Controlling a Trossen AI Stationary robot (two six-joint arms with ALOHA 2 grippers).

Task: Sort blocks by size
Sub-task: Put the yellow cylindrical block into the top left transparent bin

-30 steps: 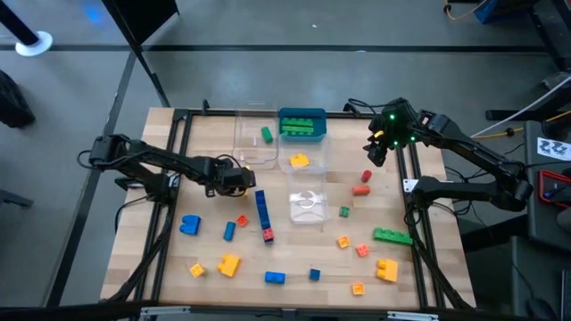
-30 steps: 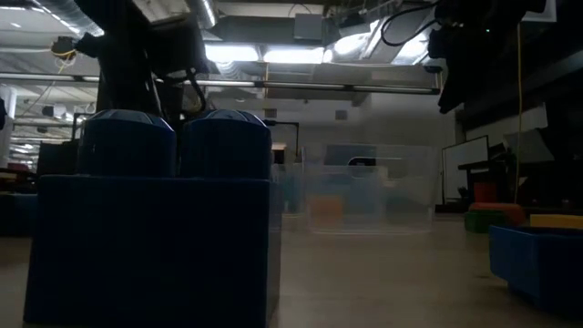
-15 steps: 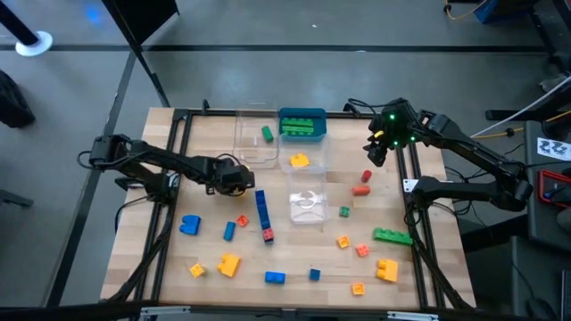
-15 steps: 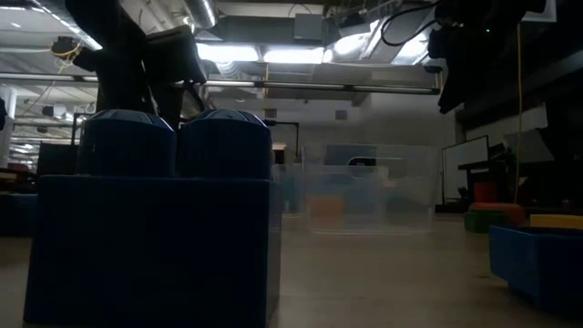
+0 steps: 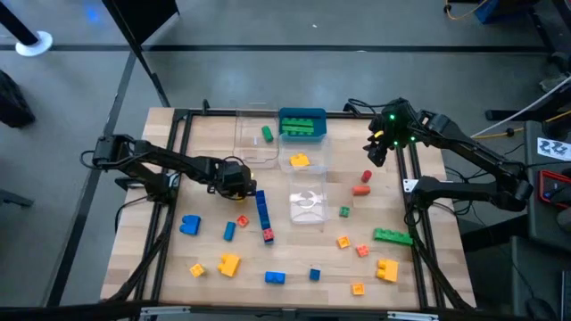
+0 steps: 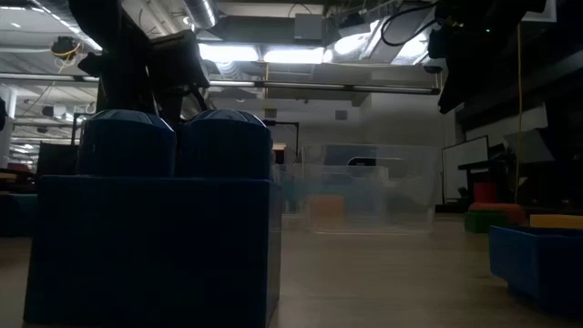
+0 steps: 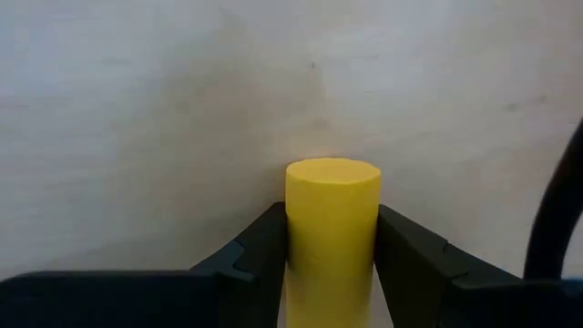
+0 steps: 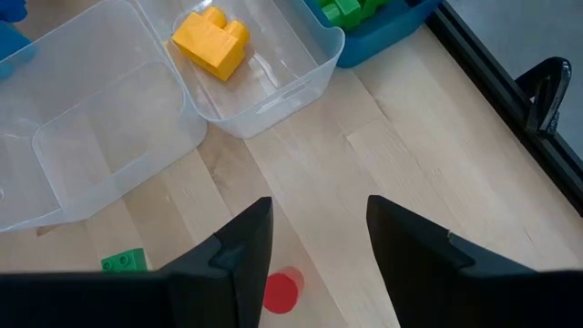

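Yellow block (image 7: pixel 332 228) sat clamped in left gripper (image 5: pixel 237 181), which we had edged closer to blue bar (image 5: pixel 262 211); carry underway. Right gripper (image 5: pixel 376 152) hovered part-open, empty, well right of bar.

Counter (image 5: pixel 205 143): pale wood grain, black frame rails. Left pincer (image 7: pixel 332 264): dark, closed on a plain yellow cylinder block (image 7: pixel 332 228). Far tubs (image 5: pixel 254 134): clear; one with a green block (image 5: pixel 266 134), one with a yellow block (image 8: pixel 211 40). Tray (image 5: pixel 302 125): teal-blue. Long bar (image 5: pixel 262 210): blue. Small round block (image 8: pixel 281 292): red.
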